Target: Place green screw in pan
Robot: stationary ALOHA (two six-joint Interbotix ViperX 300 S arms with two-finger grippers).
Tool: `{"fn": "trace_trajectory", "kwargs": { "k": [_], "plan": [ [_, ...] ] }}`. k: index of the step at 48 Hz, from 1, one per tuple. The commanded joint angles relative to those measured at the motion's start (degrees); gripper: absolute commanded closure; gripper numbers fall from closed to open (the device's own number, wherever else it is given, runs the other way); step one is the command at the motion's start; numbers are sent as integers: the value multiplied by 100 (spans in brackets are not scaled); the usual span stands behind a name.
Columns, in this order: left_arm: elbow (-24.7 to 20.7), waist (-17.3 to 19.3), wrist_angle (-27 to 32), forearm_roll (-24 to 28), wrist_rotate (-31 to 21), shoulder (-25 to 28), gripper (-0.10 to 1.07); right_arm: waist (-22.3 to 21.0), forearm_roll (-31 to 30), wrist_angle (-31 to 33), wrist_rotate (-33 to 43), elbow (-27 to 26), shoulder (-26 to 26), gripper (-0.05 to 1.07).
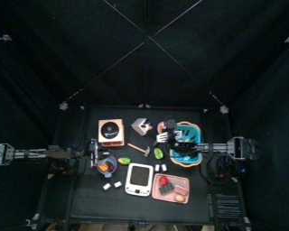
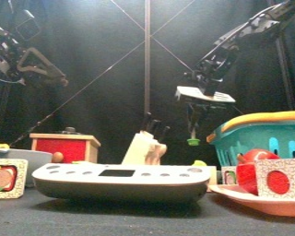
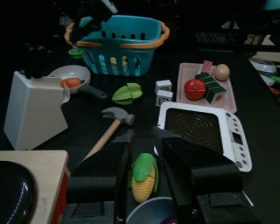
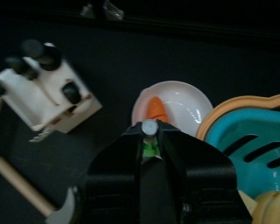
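My right gripper (image 4: 149,140) is shut on the green screw (image 4: 149,149), a small lime-green piece with a pale tip. In the front view the green screw (image 2: 192,140) hangs in the right gripper (image 2: 194,135) well above the table, beside the blue basket (image 2: 267,138). Below it in the right wrist view lies a white pan (image 4: 178,101) with an orange piece inside. A grey bowl rim (image 3: 154,210) shows under my left gripper (image 3: 145,144), which is open and high above the table's left (image 1: 77,161). A corn cob (image 3: 143,175) lies on the table below its jaws.
A white toy cooktop stands at the front, with a pink tray (image 3: 206,83) of toy food beside it. A white knife block (image 3: 35,105), a hammer (image 3: 108,131), a green leaf (image 3: 129,92) and a red box (image 2: 64,146) crowd the middle and left.
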Motion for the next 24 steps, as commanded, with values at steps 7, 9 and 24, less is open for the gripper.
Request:
{"fn": "trace_trajectory", "kwargs": {
  "k": [7,9,24],
  "plan": [
    [-79,-9,-26,-18,9,9,29,-255,176,9,-413,-378,141,50],
    [-79,-9,-18,-18,9,9,30,-299,185,9,-457,-422,193,50],
    [-79,-9,-18,-18,9,9,29,-545,404,62,-510,-422,299,49]
  ]
}}
